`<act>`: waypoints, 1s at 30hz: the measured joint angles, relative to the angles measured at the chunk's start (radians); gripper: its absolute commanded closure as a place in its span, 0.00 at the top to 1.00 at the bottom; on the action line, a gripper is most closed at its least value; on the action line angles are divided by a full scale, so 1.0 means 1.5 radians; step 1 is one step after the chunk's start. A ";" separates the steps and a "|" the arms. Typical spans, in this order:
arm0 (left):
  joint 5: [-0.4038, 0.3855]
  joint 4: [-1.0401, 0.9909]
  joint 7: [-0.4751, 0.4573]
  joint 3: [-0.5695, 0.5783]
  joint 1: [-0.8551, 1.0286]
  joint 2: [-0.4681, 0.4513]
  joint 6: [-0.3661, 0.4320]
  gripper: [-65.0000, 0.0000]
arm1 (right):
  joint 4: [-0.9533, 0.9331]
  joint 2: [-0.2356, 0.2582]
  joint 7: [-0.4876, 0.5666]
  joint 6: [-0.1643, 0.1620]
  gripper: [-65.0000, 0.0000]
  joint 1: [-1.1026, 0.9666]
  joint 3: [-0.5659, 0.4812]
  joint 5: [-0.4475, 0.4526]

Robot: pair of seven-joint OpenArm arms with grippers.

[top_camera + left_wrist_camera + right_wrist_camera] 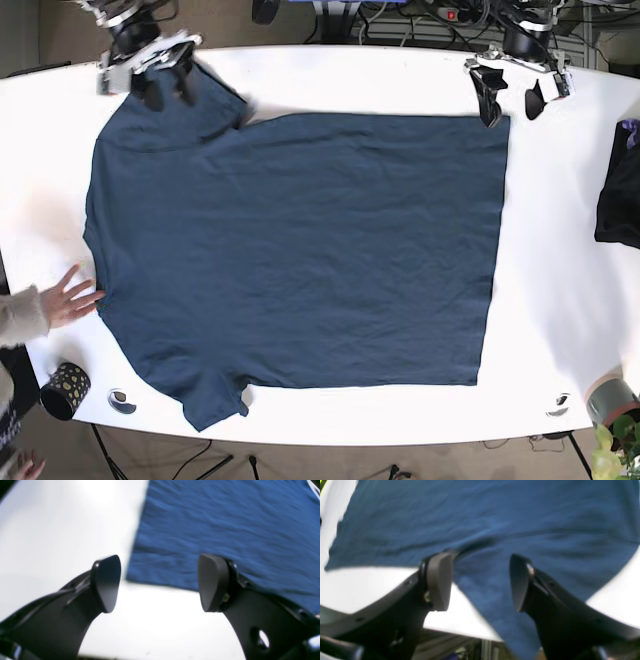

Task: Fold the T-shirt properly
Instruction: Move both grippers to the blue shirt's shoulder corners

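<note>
Plainly, in the left wrist view the left gripper (160,582) fills the lower frame with its jaws spread wide and nothing between them, and just beyond them lies a hem corner of the blue T-shirt (225,530), flat on the white surface (62,530). In the right wrist view the right gripper (480,582) likewise stands with its jaws parted and empty, poised over a sleeve of the T-shirt (495,517) that trails toward the surface's near edge. Farther off, the base view shows the whole T-shirt (300,250) spread out across the middle of the surface (560,300), collar end toward the left of the frame and hem toward the right, with the right gripper (162,85) at the upper left sleeve and the left gripper (512,98) at the upper right hem corner. A person's hand (68,298) rests at the left edge, touching the cloth. The fabric looks thin, light and limp, lightly wrinkled, so it will likely sag and slide when lifted; the sleeve edge and hem corner seem the soundest places to pinch.
</note>
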 measured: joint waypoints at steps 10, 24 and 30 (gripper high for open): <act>0.003 -0.003 0.008 0.002 -0.035 -0.001 -0.002 0.69 | -0.038 -0.022 -0.321 0.091 0.54 0.140 0.231 0.185; 0.002 -0.005 0.066 0.002 -0.077 -0.001 -0.004 0.69 | -0.225 -0.030 -0.572 0.128 0.54 0.268 0.380 0.208; 0.003 -0.006 0.080 0.002 -0.079 0.001 -0.004 0.69 | -0.245 -0.056 -0.572 0.128 0.54 0.266 0.379 0.207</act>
